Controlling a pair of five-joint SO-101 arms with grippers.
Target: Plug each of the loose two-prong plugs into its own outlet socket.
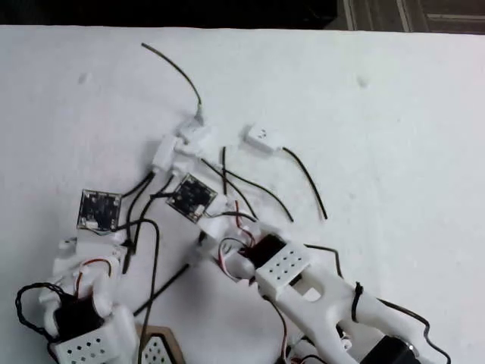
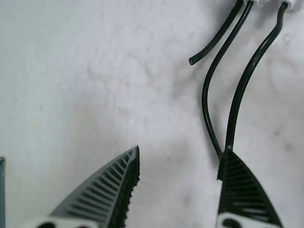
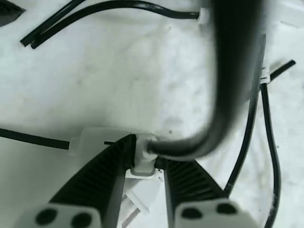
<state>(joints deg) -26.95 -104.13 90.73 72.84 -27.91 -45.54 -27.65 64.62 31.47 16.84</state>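
Note:
My right gripper (image 3: 149,164) is shut on a small white plug (image 3: 142,166), from which a thick black cable (image 3: 232,80) curves up close to the camera. Beside that plug lies another white piece (image 3: 90,140) with a thin black lead running off it. My left gripper (image 2: 180,156) stands open just above the white table. Two black leads (image 2: 237,95) run down to its right finger, and one fingertip (image 2: 228,161) touches a lead. In the high view, three white plug or socket blocks (image 1: 163,152) (image 1: 195,135) (image 1: 261,138) lie mid-table with black leads trailing from them.
Two small dark square boards (image 1: 100,208) (image 1: 191,197) sit near the arms' front ends. Loose black leads (image 1: 303,178) cross the middle of the white table (image 1: 394,114). Both arms' white bodies (image 1: 318,296) (image 1: 83,334) fill the near edge.

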